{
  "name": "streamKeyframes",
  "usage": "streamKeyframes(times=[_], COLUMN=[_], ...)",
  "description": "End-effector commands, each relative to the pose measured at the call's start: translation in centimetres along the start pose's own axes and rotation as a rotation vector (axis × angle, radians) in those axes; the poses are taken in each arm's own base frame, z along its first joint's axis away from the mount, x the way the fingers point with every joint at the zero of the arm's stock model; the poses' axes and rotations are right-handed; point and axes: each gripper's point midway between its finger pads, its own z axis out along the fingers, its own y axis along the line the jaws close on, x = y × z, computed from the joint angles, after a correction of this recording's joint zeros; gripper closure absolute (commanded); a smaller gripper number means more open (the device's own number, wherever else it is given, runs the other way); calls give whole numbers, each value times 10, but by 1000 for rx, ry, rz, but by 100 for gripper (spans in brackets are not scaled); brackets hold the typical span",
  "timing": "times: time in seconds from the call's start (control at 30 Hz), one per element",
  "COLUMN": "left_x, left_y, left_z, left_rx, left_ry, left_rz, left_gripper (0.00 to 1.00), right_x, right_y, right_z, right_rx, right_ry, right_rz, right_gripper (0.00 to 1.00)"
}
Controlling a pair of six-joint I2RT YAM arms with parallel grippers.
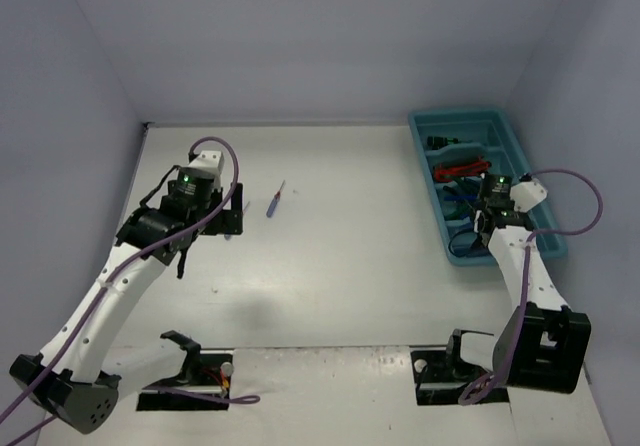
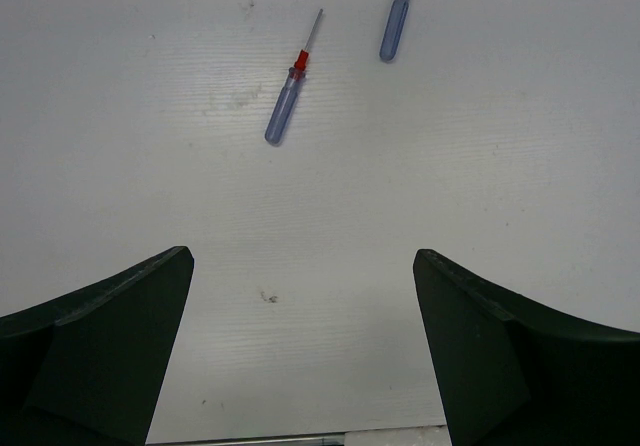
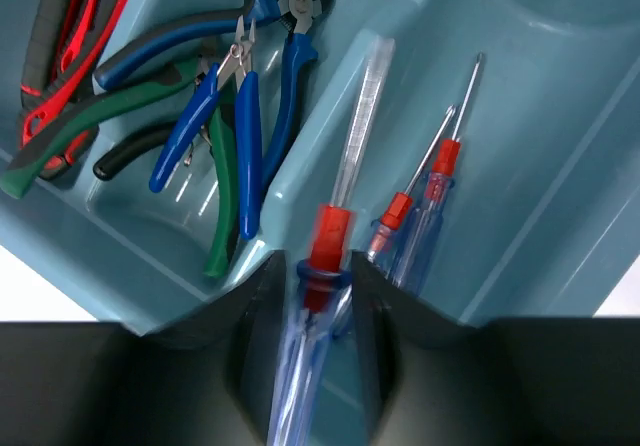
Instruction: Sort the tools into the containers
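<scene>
Far from the teal tray, left gripper is open; over it, unclear if right gripper holds the screwdriver.

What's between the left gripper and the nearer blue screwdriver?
Nothing. Only bare table lies between the left gripper and the nearer blue screwdriver, shown in the left wrist view.

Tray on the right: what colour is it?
The tray is teal; the right wrist view shows it best.
</scene>
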Motion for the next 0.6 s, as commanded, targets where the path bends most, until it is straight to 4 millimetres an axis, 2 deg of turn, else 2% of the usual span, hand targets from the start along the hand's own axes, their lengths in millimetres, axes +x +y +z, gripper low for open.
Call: streamKeyframes(times=[0.0,0.07,0.13,0.17,0.23,0.4,0.47,0.5,0.57], left_x=[-29,-28,-27,-27,-28,-31,-30,-29,-27], left_y=[-6,-8,-10,-10,-10,-7,-6,-5,-5], left_z=[-5,-3,-1,-1,-1,-3,-4,-4,-6], left_rx=[31,38,43,44,43,31,29,26,29], left_ry=[-80,-72,-65,-64,-65,-80,-81,-79,-79], left_rz=[-9,-9,-11,-11,-13,-18,-18,-18,-19], left_gripper=[10,10,10,10,10,10,10,10,10], right_x=[-14,-19,-19,-17,-14,34,64,76,122], right_y=[25,35,53,64,99,200,237,256,290], right_z=[-7,-11,-19,-24,-36,-68,-87,-88,-97], right_rx=[-93,-113,-137,-156,-227,-415,-500,-527,-608], right_ry=[-11,-22,-49,-57,-62,-25,-6,7,66], right_rz=[23,12,-38,-69,-138,-358,-443,-479,-569], right_gripper=[58,53,52,52,52,52,52,52,52])
